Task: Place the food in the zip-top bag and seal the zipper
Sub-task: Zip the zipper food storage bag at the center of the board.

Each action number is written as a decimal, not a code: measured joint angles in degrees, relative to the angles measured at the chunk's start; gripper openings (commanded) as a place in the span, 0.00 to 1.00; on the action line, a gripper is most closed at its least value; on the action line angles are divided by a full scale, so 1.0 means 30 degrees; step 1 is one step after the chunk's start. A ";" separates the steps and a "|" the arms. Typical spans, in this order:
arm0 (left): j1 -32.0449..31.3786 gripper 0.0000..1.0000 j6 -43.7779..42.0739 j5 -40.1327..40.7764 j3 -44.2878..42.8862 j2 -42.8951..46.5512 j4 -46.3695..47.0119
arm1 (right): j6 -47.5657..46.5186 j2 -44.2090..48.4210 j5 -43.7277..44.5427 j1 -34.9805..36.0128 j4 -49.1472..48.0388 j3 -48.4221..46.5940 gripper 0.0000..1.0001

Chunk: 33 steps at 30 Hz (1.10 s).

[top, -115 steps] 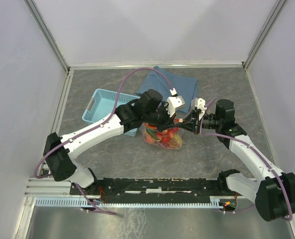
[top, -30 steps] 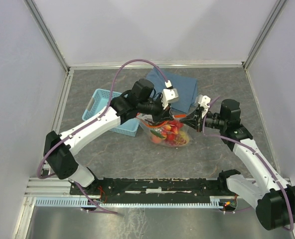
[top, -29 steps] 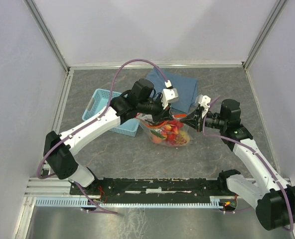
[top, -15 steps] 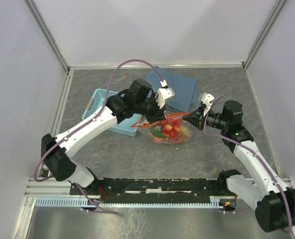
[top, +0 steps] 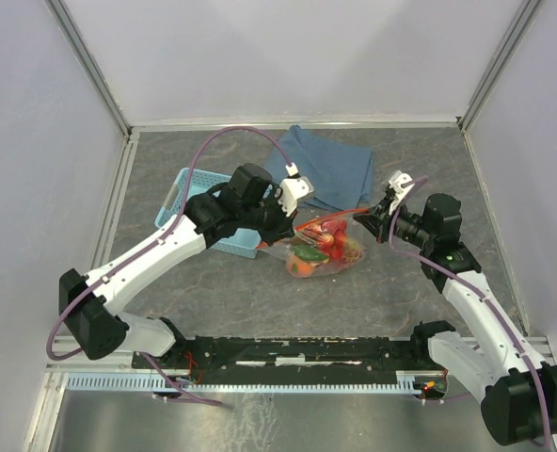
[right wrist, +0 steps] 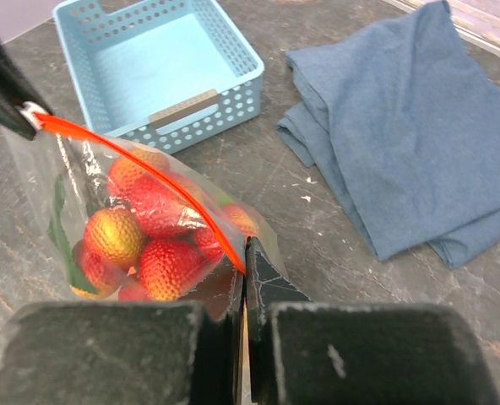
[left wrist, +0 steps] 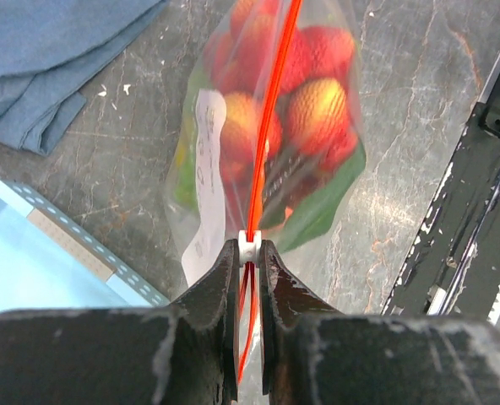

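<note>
The clear zip-top bag (top: 321, 247) hangs stretched between my two grippers above the table, with the food inside: red strawberries (right wrist: 161, 268), an orange-yellow peach (left wrist: 316, 103) and green leafy pieces (left wrist: 317, 207). The red-orange zipper (right wrist: 140, 164) runs taut along its top edge. My left gripper (left wrist: 248, 249) is shut on the white slider (left wrist: 248, 245) at the bag's left end (top: 283, 223). My right gripper (right wrist: 245, 253) is shut on the zipper's right end (top: 371, 215).
A light blue plastic basket (top: 196, 209) sits left of the bag, under the left arm; it shows empty in the right wrist view (right wrist: 161, 63). A folded blue cloth (top: 330, 169) lies behind the bag. The black rail (left wrist: 470, 211) runs along the table's near edge.
My left gripper has slid leftward along the zipper with the slider, away from the right gripper. The right gripper has risen slightly and the bag is pulled taut.
</note>
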<state>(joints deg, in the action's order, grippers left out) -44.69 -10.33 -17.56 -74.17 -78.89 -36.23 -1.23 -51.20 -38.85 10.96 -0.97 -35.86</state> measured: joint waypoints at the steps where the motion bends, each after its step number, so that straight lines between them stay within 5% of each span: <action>1: 0.0000 0.03 0.0073 0.0131 0.0189 0.0153 -0.0022 | 0.0109 0.0044 0.0270 -0.0007 0.0051 0.0000 0.02; 20: 0.0197 0.03 0.1027 0.0743 0.3504 0.2011 0.0801 | 0.1982 0.0306 0.7016 -0.0211 0.3512 -0.0685 0.02; 33: 0.0335 0.04 0.2696 0.1661 0.3672 0.1923 0.2186 | 0.2747 0.0189 0.8378 -0.0226 0.4277 -0.0947 0.07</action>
<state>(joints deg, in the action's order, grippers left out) -43.68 -2.24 -12.58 -63.16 -73.12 -29.67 7.01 -50.63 -13.72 10.28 11.86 -38.70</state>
